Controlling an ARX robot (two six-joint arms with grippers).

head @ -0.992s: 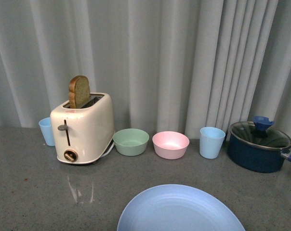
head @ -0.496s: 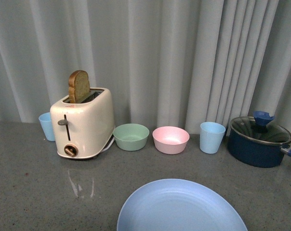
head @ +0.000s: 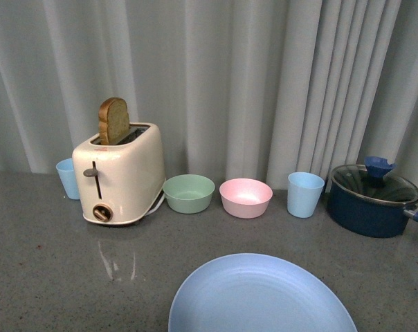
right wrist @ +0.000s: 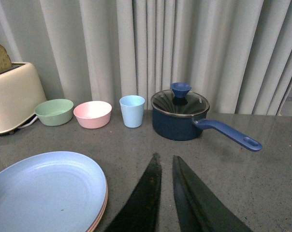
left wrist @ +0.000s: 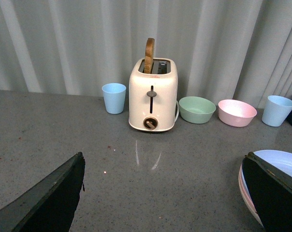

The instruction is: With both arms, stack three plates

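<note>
Slightly higher than a second ago, the toaster (head: 119,176) and back row sit in the front view. Light blue plate (head: 261,296) lies topmost on the stack on the grey tabletop (head: 50,263), a pink plate (right wrist: 101,209) edging out beneath. Left tool (left wrist: 160,193) is spread wide; right tool (right wrist: 166,193) nearly closed, empty. Behind: green bowl (head: 189,193), pink bowl (head: 246,198), blue cup (head: 305,194), pot (head: 373,200).

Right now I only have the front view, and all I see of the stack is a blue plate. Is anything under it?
Observer: Yes. The right wrist view shows a pink plate rim under the blue plate. I cannot make out a third.
Operator: What about the left end effector?
Observer: The left end effector is open, with its fingers wide apart and nothing between them.
Operator: And the right?
Observer: The right end effector has its fingers almost together and holds nothing. It is beside the blue plate.
</note>
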